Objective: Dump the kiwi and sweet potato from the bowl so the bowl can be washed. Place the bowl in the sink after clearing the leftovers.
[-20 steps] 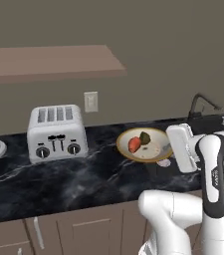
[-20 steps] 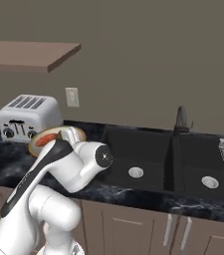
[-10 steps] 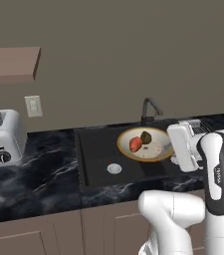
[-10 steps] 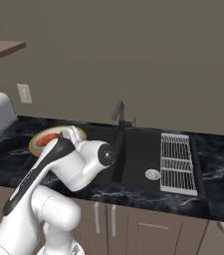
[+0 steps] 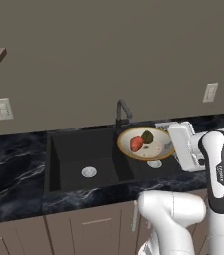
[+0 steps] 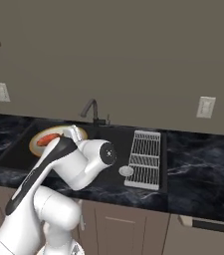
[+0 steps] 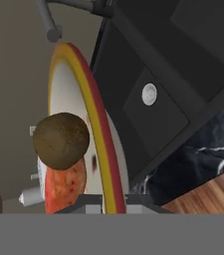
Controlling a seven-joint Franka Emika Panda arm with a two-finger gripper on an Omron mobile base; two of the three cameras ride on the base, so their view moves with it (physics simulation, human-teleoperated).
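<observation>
The bowl (image 5: 156,149) has a tan rim and a cream inside, and it hangs level above the black sink (image 5: 78,149). My gripper (image 5: 169,147) is shut on its right rim. Inside lie the dark green kiwi (image 5: 148,137) and the orange-red sweet potato (image 5: 137,144), side by side. In the right base view the bowl (image 6: 44,135) shows past my forearm with the sweet potato (image 6: 46,140) in it. The hand view looks along the bowl's rim (image 7: 94,124), with the kiwi (image 7: 61,140) above the sweet potato (image 7: 63,187) and my gripper (image 7: 112,201) clamped on the edge.
A dark curved faucet (image 5: 123,110) stands just behind the bowl. Round silver drains (image 5: 88,172) sit in the basins. A silver wire rack (image 6: 145,159) lies in the right basin of the sink, with marbled black counter (image 6: 203,159) beyond it. Wall outlets (image 5: 210,92) are on the back wall.
The whole scene has slid left as the base drove right: the toaster has almost left the view and the sink now lies under the bowl. The bowl stays in my grip with both pieces inside.
</observation>
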